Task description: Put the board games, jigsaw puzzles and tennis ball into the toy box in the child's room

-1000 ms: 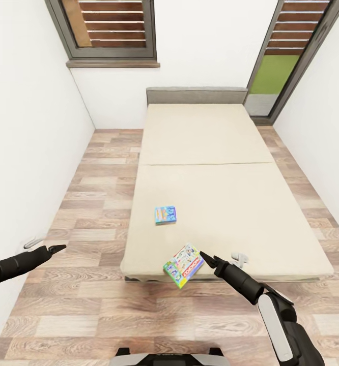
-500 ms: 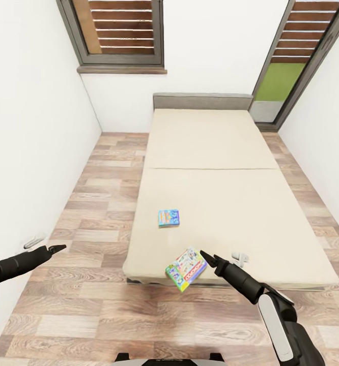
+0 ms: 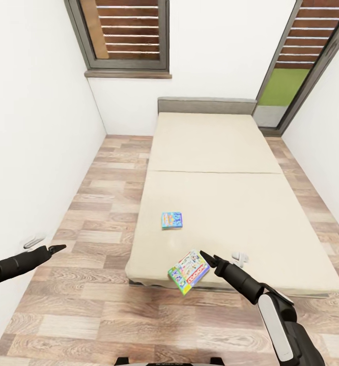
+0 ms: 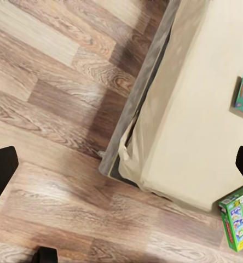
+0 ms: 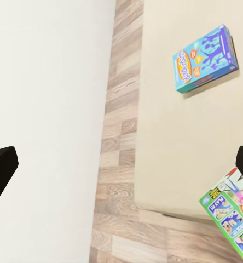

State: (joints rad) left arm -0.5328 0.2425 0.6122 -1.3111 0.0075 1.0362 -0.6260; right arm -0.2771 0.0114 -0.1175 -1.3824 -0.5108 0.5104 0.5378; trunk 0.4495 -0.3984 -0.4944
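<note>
Over the last second the whole head view has shifted: the bed [image 3: 210, 203] and the window [image 3: 126, 33] are now placed lower and further right in the picture, and the arms keep their places, so a move of the camera or base is indicated, not a move of the things. The approach to the bed is judged to be under way, with no toy collected yet. A blue board game [image 3: 172, 220] lies flat on the mattress, near the edge beside the floor. A green-edged board game [image 3: 189, 271] is seen at the foot corner, overhanging the mattress edge and tilted, just beside the right tool [image 3: 207, 258]. That tool appears open in the right wrist view, with dark fingertips [image 5: 1, 167] set wide apart and nothing between them. The left tool [image 3: 56, 248] is held over the wood-plank floor [image 3: 103, 203], well apart from the bed, and is likewise open and empty. The white wall [image 3: 32, 142] stands close to the left arm, so room on that side is limited. A slide of the overhanging box off the edge is judged possible on contact.
</note>
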